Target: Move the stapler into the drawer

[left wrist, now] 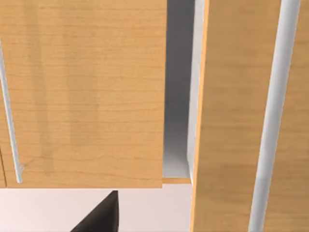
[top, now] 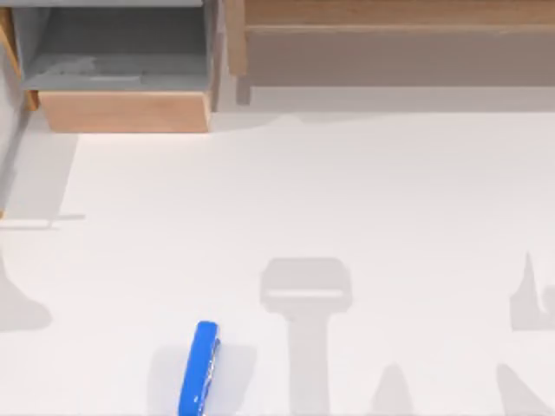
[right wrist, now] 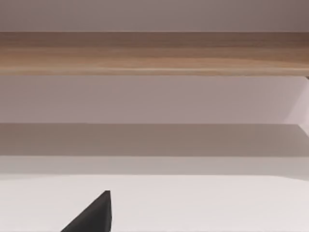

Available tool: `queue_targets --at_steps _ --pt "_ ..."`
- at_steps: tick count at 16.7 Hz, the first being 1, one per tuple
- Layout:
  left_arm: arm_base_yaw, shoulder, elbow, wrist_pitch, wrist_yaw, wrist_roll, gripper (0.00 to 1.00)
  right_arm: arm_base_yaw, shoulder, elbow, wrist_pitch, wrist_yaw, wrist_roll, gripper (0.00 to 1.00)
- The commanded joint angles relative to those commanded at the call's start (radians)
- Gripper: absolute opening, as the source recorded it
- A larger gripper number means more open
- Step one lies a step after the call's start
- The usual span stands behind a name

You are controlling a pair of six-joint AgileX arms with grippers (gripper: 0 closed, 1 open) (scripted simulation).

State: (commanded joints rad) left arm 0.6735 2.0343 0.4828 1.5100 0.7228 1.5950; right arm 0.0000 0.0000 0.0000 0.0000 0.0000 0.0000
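Left gripper [left wrist: 99, 215] is facing the wooden drawer [top: 121, 108] front; can't tell its grip, nor the right gripper's [right wrist: 91, 215]. Stapler [top: 199, 367] is lying on the table [top: 390, 191] near its front edge, left of centre, well apart from the open drawer at back left.

1. I see a plain white table [top: 364, 191] crossed by soft grey shadows.
2. A long wooden shelf [top: 390, 13] with a brownish-grey recess runs along its far edge, right side.
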Motion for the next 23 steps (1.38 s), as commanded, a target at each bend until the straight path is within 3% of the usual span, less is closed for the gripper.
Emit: queue_targets --at_steps 15,23 --pt "0.041 -0.018 -0.058 0.032 0.047 0.0 1.0 0.0 0.0 0.0 0.0 0.0 0.0 1.0" --pt "-0.073 -0.096 -0.086 -0.173 0.087 -0.291 1.0 0.0 0.0 0.0 0.0 0.0 0.0 1.0"
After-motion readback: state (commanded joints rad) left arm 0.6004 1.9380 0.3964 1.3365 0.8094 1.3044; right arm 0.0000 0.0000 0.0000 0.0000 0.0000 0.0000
